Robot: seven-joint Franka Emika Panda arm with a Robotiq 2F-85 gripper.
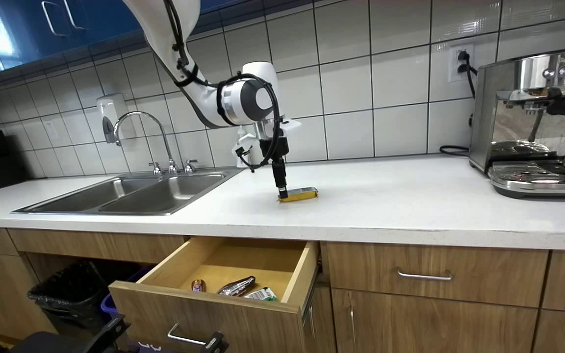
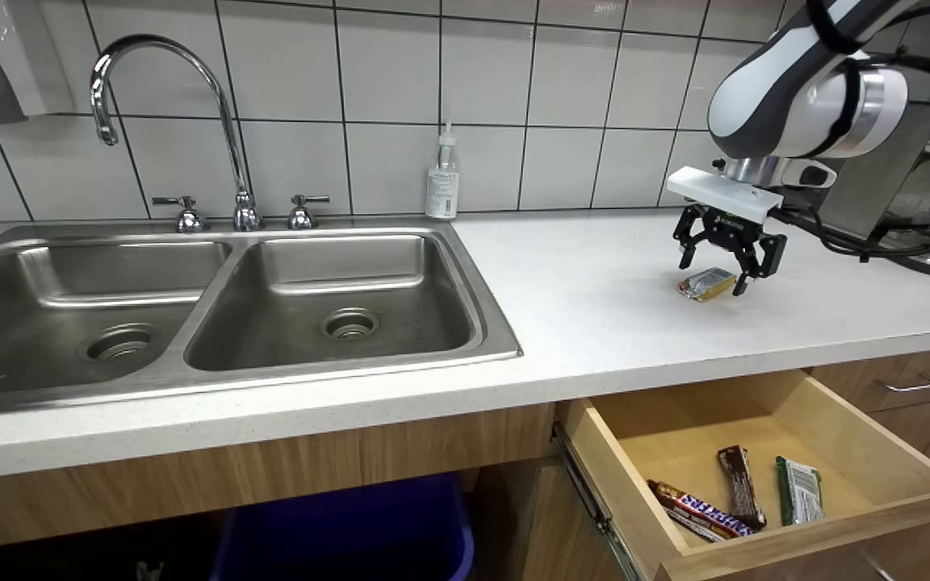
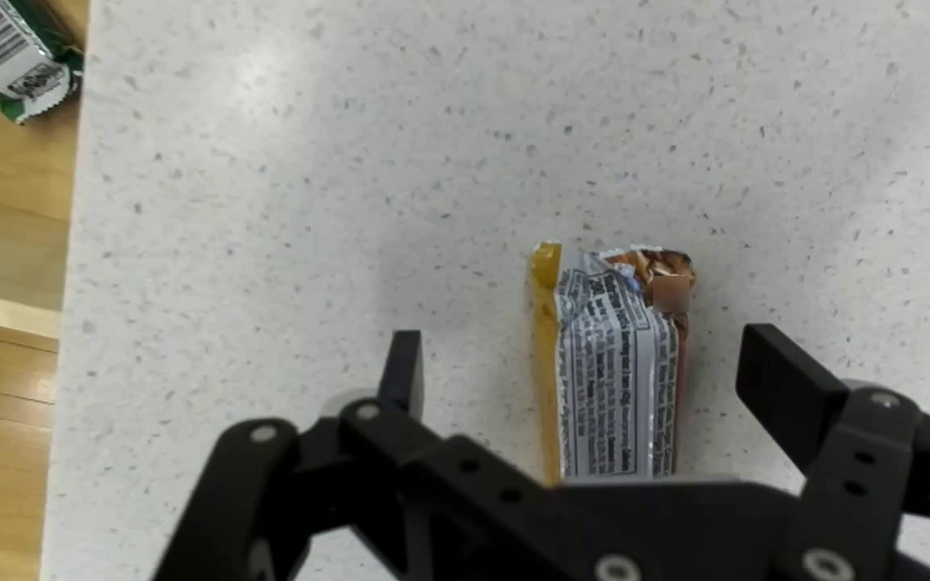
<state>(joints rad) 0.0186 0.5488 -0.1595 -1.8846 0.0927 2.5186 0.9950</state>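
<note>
The gripper [image 3: 584, 367] is straddling the candy bar [image 3: 617, 375], holding nothing because its spread fingers [image 3: 405, 373] are apparently clearing both sides.

White, grey-trimmed arm [image 1: 206, 100]; black cables [image 1: 276, 115] (strapped on); angular black gripper [image 3: 582, 357], its blurred screws [image 3: 828, 563] seemingly silver.

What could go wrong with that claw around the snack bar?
The snack bar looks nearer one finger of the open gripper, so closing might push it sideways. Its shiny wrapper could slip. The open drawer juts out below the countertop, so a low swing might hit it.
</note>
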